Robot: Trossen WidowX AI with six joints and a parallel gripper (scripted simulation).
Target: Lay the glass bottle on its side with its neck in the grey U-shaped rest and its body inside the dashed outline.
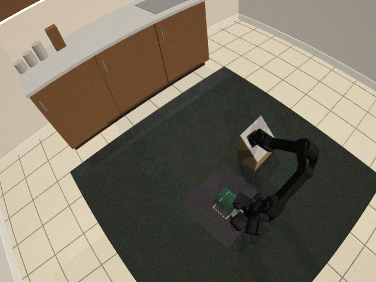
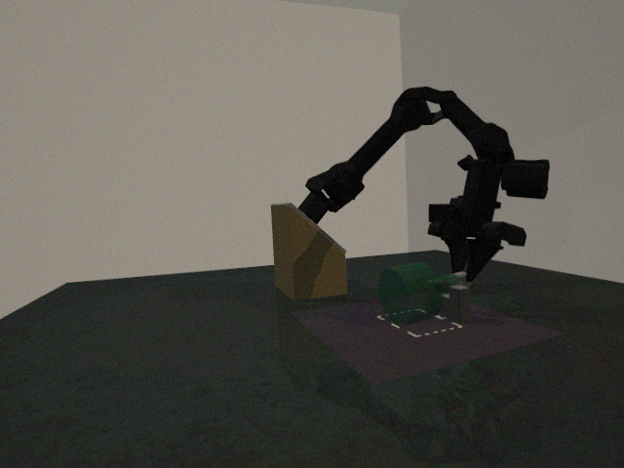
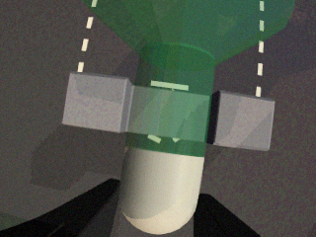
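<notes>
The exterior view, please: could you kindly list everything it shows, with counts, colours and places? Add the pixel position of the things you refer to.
Bottle point(image 1: 226, 198) point(image 2: 410, 288) point(image 3: 173, 56): one, green with a whitish tip, on its side, neck at the rest
Rest point(image 1: 235, 212) point(image 2: 458, 304) point(image 3: 96, 103): one, grey, on the mat
Outline point(image 1: 225, 218) point(image 2: 415, 335) point(image 3: 260, 69): one, white, dashed, on the mat
Mat point(image 1: 200, 197) point(image 2: 382, 357) point(image 3: 296, 197): one, purplish, under the rest
Tabletop point(image 1: 151, 182) point(image 2: 151, 377): one, dark green, beneath
Stand point(image 1: 259, 124) point(image 2: 322, 277): one, tan, pale top, under the arm's base
Walls point(image 1: 303, 24) point(image 2: 201, 126): two, beige and grey, behind
Ceiling point(image 2: 352, 4): one, pale, top edge
Arm point(image 1: 291, 183) point(image 2: 375, 140): one, black, on the stand
Gripper point(image 1: 242, 209) point(image 2: 463, 277) point(image 3: 158, 197): one, black, shut on the bottle's tip
</notes>
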